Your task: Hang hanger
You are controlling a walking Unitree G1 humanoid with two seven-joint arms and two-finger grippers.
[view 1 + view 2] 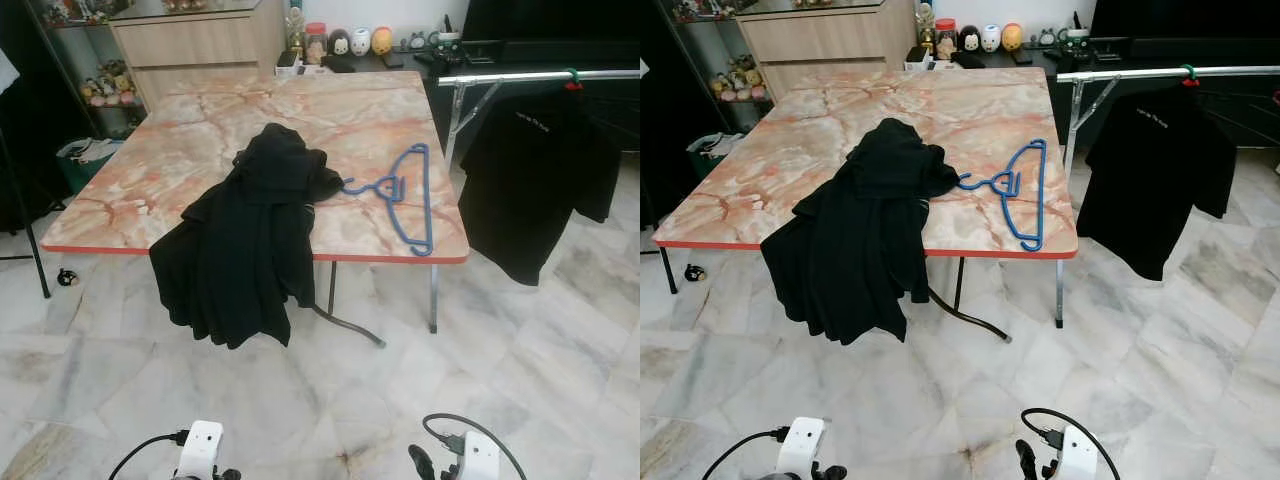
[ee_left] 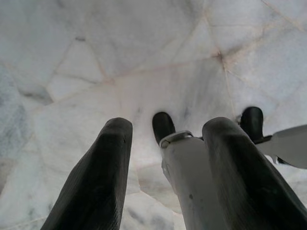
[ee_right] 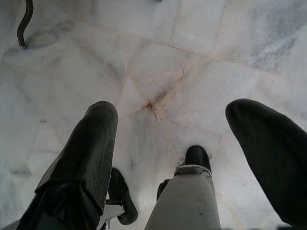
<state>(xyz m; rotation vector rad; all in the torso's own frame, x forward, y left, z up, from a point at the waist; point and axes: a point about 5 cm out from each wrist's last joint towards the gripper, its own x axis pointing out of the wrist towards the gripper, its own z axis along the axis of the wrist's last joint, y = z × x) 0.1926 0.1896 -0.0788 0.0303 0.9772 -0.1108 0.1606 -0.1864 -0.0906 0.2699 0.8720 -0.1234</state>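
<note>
Left eye view: blue plastic hanger (image 1: 404, 194) lies flat on the marble-pattern folding table (image 1: 200, 130), right side near the front edge, hook pointing left and just touching the black garment (image 1: 245, 240) that spills over the near edge. Clothes rail (image 1: 540, 76) stands to the right, one black T-shirt (image 1: 535, 175) hung on it by a green hook. Both arms low at the near edge, well apart from the table.

Right eye view: same layout. Count: one blue hanger, one loose garment, one rail, one hung shirt.

Left wrist view: left gripper (image 2: 165, 170) over marble floor (image 2: 72, 57), fingers spread, empty.

Right wrist view: right gripper (image 3: 187, 143) wide, empty.

Judgement: approach first. Right arm is closer; grip the hanger's shoulder bar, lift the hook off the cloth without snagging, then hook onto bare rail left of the shirt.
</note>
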